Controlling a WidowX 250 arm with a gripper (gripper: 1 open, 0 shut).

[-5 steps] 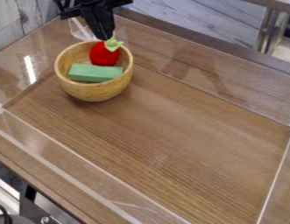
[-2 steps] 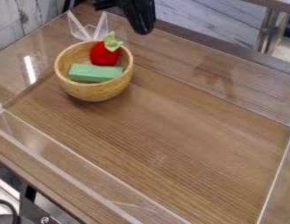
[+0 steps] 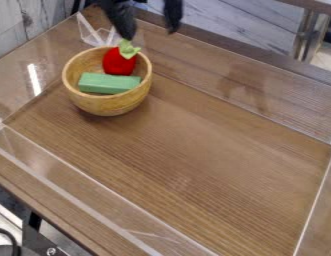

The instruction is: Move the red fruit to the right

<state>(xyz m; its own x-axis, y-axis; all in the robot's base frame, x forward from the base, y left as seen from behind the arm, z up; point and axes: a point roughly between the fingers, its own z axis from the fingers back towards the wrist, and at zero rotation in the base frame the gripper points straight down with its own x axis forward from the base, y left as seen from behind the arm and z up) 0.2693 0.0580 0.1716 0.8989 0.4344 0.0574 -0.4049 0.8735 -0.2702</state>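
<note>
I'm seeing the red fruit [image 3: 118, 60] sitting in the tan bowl [image 3: 77, 97], long axis near upright, leafy top pointing toward 1 o'clock; claw [image 3: 144, 18] hanging open above.

A wooden table [image 3: 195, 150] with a brown grain fills the view, and low clear plastic walls [image 3: 48, 195] run along its edges. Sitting directly on it, close to the far left corner, is a single tan bowl [image 3: 108, 82], upright and just inside the far edge. From the bowl towards the near and right edges the wood carries only glare and faint reflections near the far right corner
</note>
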